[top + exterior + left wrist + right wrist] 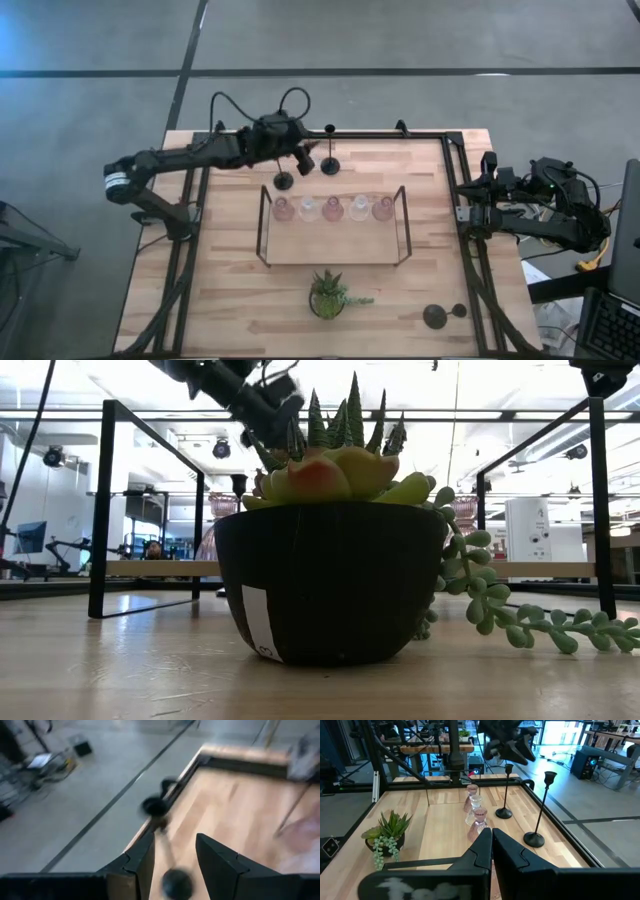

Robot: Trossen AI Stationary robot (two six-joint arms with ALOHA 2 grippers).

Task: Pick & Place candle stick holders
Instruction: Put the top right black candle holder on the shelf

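Note:
Two black thin-stemmed candle stick holders stand upright on their round bases near the far edge, one (283, 181) left of the other (330, 165). A third black one (437, 316) stands at the near right. Several squat pink and clear glass holders (333, 208) stand in a row on the wire-framed wooden tray (330, 245). My left gripper (305, 160) is open and hovers near the tops of the two far holders (508, 767); its blurred wrist view shows one black holder (156, 807) beyond its fingers. My right gripper (491, 837) is shut at the table's right edge.
A small green potted plant (327, 295) stands near the front edge, in front of the tray, and fills most of the low view (330, 580). A black frame (455, 150) runs along the table's sides and far edge. Bare wood lies left and right of the tray.

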